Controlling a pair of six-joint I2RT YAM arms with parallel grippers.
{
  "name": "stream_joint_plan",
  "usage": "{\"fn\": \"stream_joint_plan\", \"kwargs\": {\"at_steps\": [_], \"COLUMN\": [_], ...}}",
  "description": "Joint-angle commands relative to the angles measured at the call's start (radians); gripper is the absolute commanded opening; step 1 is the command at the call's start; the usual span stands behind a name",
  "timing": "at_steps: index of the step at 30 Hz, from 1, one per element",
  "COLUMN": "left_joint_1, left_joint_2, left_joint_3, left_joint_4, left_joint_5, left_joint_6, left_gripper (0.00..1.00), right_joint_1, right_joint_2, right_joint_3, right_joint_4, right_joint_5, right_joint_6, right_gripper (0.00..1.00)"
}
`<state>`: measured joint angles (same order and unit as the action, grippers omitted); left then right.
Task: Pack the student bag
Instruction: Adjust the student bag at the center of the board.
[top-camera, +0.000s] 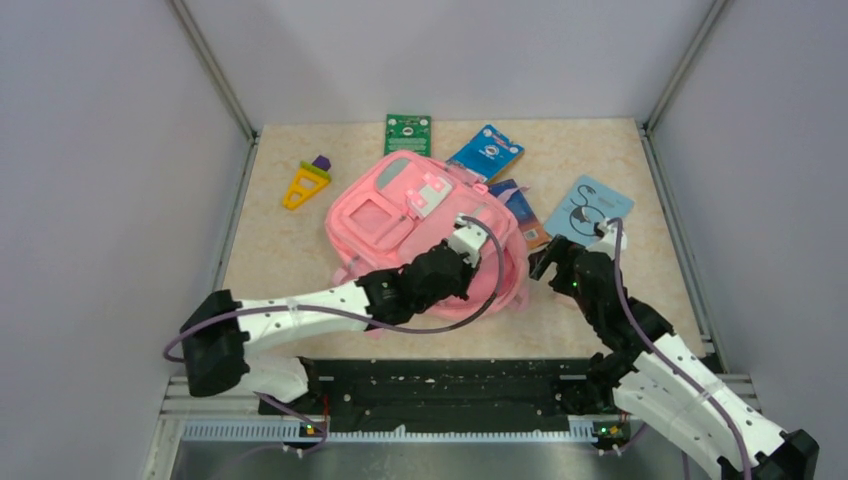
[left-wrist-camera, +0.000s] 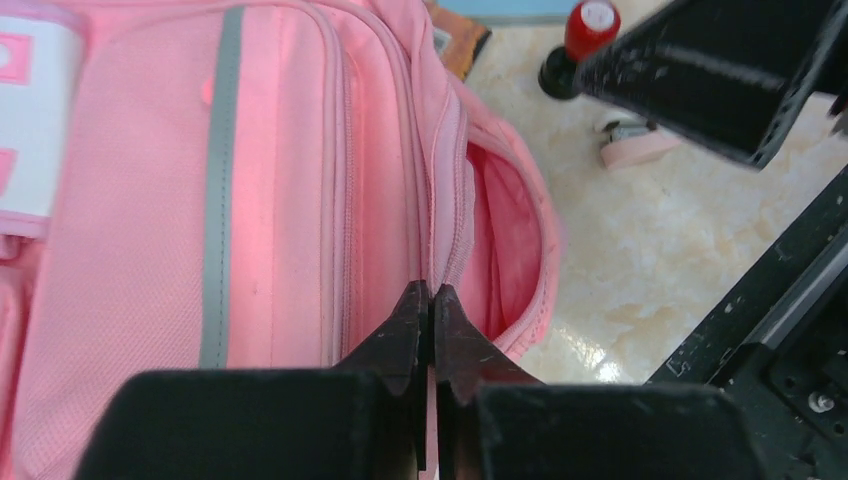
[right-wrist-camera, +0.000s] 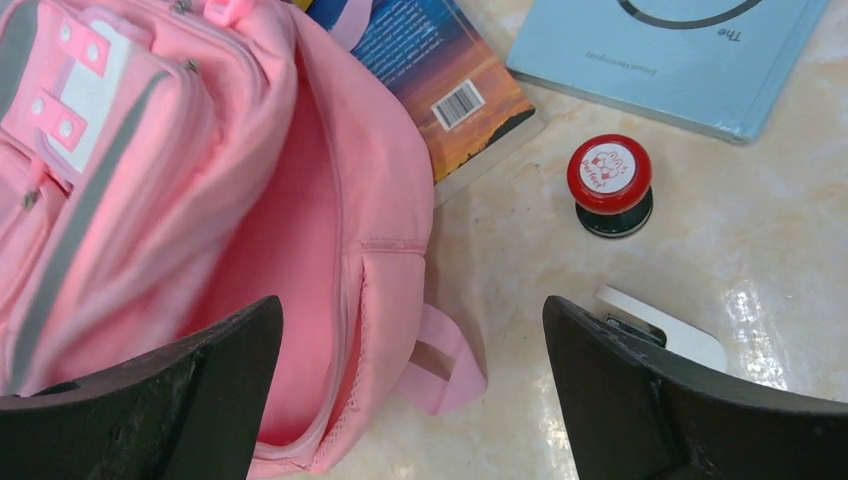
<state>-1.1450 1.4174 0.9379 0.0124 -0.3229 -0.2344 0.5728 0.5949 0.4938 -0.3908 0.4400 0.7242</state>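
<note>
Soft pink fabric backpack mid-table, main mouth gaping rightward; left gripper pinched closed on the mouth's zip rim, probably to hold it open; right gripper spread wide, empty, just beside the opening, the nearer tool to the round red-capped stamp.

A green card and a blue packet lie near the far edge of the beige marbled tabletop. A yellow triangular toy with a purple tip sits off to the left. On the right, a light blue book lies flat beside a paperback with a sunset cover and a barcode. A red-topped round stamp stands upright near both, and a small pale pink object sits just beside it.
</note>
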Motion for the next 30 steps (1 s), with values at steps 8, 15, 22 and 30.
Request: {"fn": "stream_joint_plan", "kwargs": {"at_steps": [8,15,22,30], "left_joint_1": [-0.002,-0.002,-0.002,-0.002], "left_joint_2": [-0.374,-0.451,-0.491,-0.531], "left_joint_3": [0.016,0.066,0.016,-0.069], "left_joint_4": [-0.009,-0.132,-0.116,-0.102], "left_joint_5": [-0.068,-0.046,-0.027,0.032], "left_joint_6": [0.044,0.058,0.04,0.049], "left_gripper": [0.0,0.0,0.0,0.0], "right_joint_1": [-0.01,-0.01,0.03,0.13], "right_joint_2": [0.035,0.02,0.225,0.41], "right_joint_3": [0.164,0.162,0.115,0.19], "right_joint_4": [-0.01,0.303,0.636,0.718], "right_joint_5": [-0.207,-0.552,-0.715,-0.702], "right_joint_6": [-0.05,0.073,0.303,0.328], "right_gripper": [0.99,0.95,0.95,0.84]}}
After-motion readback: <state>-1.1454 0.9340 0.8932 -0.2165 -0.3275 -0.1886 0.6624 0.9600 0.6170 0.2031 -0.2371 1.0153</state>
